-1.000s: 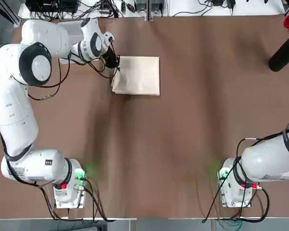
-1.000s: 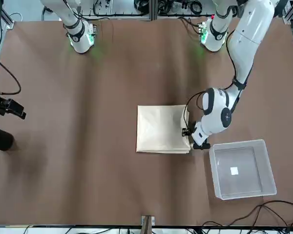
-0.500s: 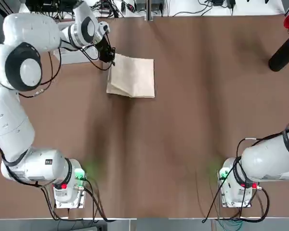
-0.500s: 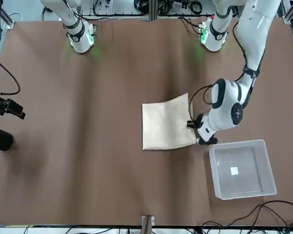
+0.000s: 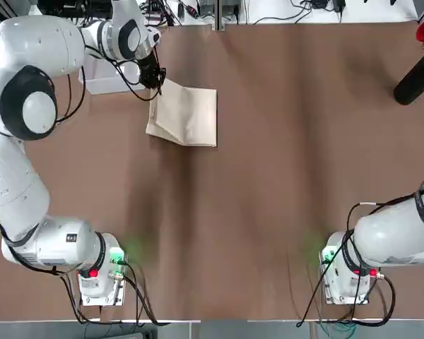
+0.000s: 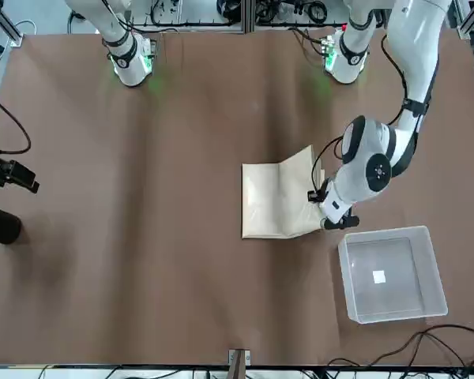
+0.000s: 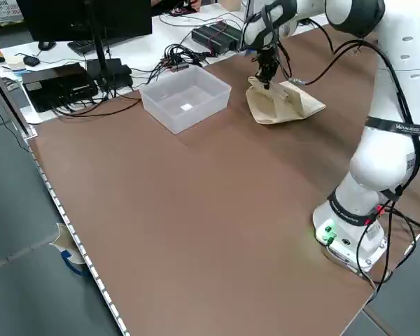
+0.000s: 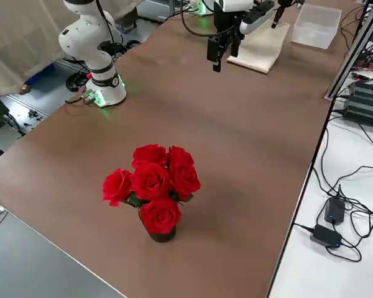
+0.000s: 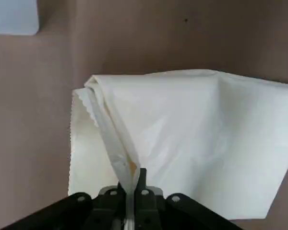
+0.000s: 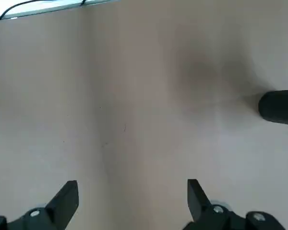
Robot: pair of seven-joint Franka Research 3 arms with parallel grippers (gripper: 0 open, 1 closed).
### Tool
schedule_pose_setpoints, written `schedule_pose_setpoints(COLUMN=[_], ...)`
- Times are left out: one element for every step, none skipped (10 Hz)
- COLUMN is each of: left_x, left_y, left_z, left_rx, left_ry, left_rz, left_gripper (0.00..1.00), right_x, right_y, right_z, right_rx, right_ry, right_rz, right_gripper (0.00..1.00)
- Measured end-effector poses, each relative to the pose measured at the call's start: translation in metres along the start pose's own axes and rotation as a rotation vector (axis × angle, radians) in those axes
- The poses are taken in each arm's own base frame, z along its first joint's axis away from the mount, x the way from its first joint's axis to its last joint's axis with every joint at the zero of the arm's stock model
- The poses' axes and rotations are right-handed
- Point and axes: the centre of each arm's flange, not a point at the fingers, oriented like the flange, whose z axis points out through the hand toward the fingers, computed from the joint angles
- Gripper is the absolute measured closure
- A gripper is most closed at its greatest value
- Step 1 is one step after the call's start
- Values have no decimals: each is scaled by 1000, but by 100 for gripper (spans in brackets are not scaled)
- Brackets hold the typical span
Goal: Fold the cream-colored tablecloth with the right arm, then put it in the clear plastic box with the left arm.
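Left gripper [image 6: 329,212]: you see it clamped on the cream-colored tablecloth [image 5: 186,116] — fingers pressed together on the cloth's edge, at the corner nearest the clear plastic box [image 6: 391,273]. In the left wrist view the fingers [image 9: 141,178] pinch a thin ridge of fabric that rises between them.

Left arm [image 5: 25,92]: you find it stretched far across the table, wrist over the far left part of the tabletop in the top view, gripper pointing down at the cloth.

Tablecloth: folded in flat layers, pale cream; the gripped side is lifted and tilted while the opposite side lies on the table [image 5: 283,162]. It sits toward the table's far edge, left of centre from the robot's side. The layered, scalloped edges show in the left wrist view [image 9: 182,134].

Box: empty apart from a small white label on its bottom; it stands upright near the table's far left corner, just beside the gripper and apart from the cloth. No part of the cloth is over it.

Right gripper [image 10: 133,201]: fingers wide apart, holding nothing — you see only bare table below it in the right wrist view.

Right arm [image 5: 399,236]: parked on its own side, base near the table's near edge, well apart from the cloth.

Roses [image 8: 152,186]: a red bunch in a dark pot, near the table's right edge, well away from the work.

Off the table: cables and a monitor [image 7: 84,17] on the white bench beyond the far edge.
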Motion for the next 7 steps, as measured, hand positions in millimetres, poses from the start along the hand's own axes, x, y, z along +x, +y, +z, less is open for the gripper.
schedule_pose_setpoints(left_x=[-5,-10,-15,-20,-25,-28,-29], left_y=[15,32,49,66,82,98,112], left_z=[-5,-13,-20,-25,-29,-28,-23], left_rx=[8,0,-7,-3,-2,-9,-17], left_ry=[17,33,49,69,85,91,87], left_rz=[-21,-49,-66,-82,-105,-130,-158], left_gripper=[93,93,93,93,93,93,93], right_x=[0,1,1,1,1,1,1], right_y=[2,6,9,10,9,8,6], right_z=[-2,-4,-6,-7,-8,-9,-10], right_rx=[0,-1,-1,-1,-1,0,0], right_ry=[5,9,12,13,11,12,14], right_rz=[4,11,16,17,16,14,10], right_gripper=[0,0,0,0,0,0,0])
